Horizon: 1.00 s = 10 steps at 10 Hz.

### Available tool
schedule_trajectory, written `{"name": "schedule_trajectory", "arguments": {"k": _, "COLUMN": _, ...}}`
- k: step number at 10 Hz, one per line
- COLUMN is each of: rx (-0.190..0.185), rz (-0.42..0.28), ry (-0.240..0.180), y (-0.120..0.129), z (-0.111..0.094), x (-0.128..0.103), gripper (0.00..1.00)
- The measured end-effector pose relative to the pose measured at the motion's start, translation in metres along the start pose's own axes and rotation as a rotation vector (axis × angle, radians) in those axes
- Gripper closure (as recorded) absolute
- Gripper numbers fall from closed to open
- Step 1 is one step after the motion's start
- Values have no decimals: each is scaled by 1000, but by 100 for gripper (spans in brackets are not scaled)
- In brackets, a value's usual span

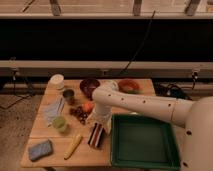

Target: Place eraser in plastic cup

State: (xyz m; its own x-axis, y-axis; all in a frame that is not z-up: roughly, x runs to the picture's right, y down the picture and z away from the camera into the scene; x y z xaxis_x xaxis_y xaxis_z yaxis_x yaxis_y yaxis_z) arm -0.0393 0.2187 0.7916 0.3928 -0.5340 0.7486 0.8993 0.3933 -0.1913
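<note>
Eraser (96,136) with lengthwise black, red and white stripes lies flat on the wooden table (90,156), just beside the green tray (142,142). The gripper (101,121) sits right over its far end, and I honestly can't tell if it's gripping. The pale yellow-green plastic cup (60,123) stands to the left. Behind it all is a dark wall with rails.

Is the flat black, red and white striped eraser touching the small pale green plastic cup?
Apart. The camera view shows bare table between eraser and cup; the gripper is over the eraser.
</note>
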Motion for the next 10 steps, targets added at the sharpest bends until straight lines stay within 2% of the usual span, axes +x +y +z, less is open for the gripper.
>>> {"name": "schedule_trajectory", "arguments": {"k": 5, "rx": 1, "rz": -31, "ry": -10, "y": 1, "z": 14, "x": 0, "gripper": 20}}
{"name": "schedule_trajectory", "arguments": {"k": 10, "rx": -29, "rz": -68, "ry": -3, "y": -4, "z": 27, "x": -5, "gripper": 20}}
